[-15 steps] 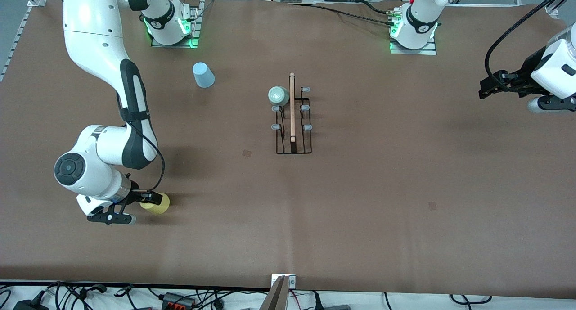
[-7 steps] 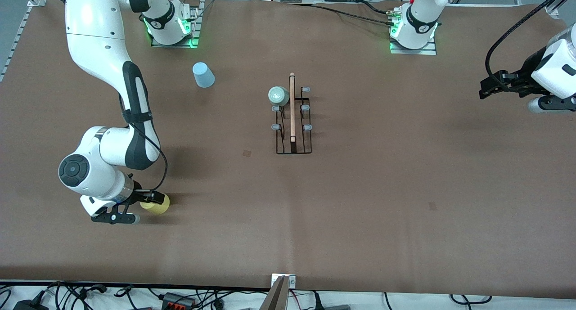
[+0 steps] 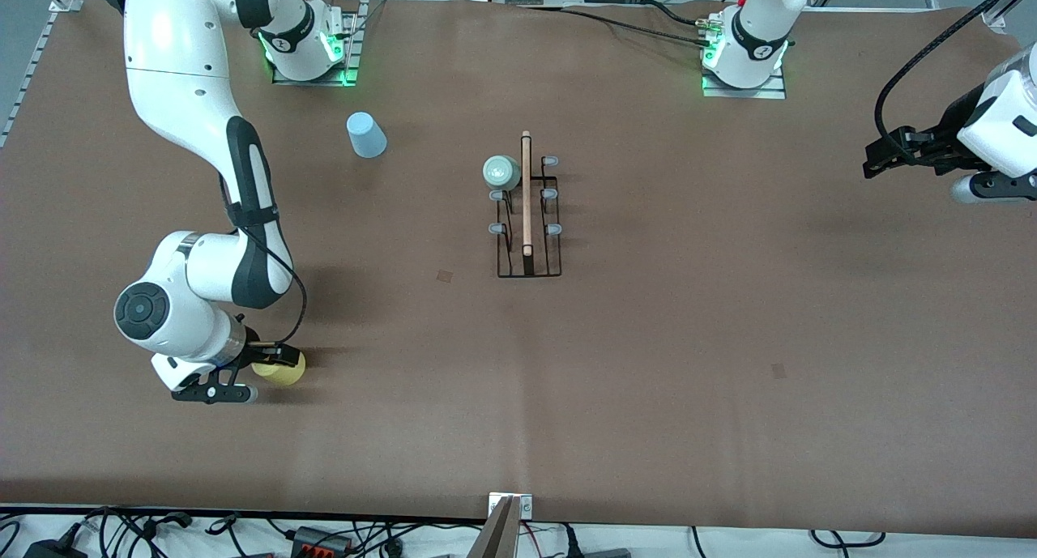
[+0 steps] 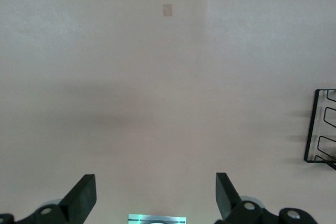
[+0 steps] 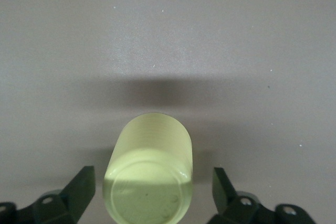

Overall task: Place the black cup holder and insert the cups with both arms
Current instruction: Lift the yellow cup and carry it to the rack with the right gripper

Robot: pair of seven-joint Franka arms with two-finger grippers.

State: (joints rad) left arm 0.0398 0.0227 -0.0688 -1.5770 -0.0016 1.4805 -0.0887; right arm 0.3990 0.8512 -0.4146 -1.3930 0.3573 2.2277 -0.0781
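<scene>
A: Where does everything stand now?

B: The black cup holder (image 3: 528,218) stands in the middle of the table (image 3: 664,339), and the mint green cup (image 3: 501,172) already sits upside down on one of its prongs, on the side toward the right arm's end. The light blue cup (image 3: 366,134) stands alone on the table, closer to the right arm's base. The yellow cup (image 5: 149,169) stands upside down near the right arm's end of the table, much nearer to the front camera than the holder.

A: And the claws?

B: The right claw (image 5: 149,192) is low at the yellow cup, its fingers (image 5: 80,188) spread wide with the cup between them, not touching it on either side. The left claw (image 4: 152,195) waits over bare table at the left arm's end, also spread wide and empty.

A: What can go wrong from here?

B: I think the cup is the risk. It stands upside down on its rim, so one finger touching first can push or tip it. It is also tapered and smooth plastic, so a squeeze may push it out forward. A grip too hard may also bend the thin wall.

A: And later?

B: It already stands upside down, so it needs no turning before it goes on a prong. A loose grip can drop it then.
</scene>
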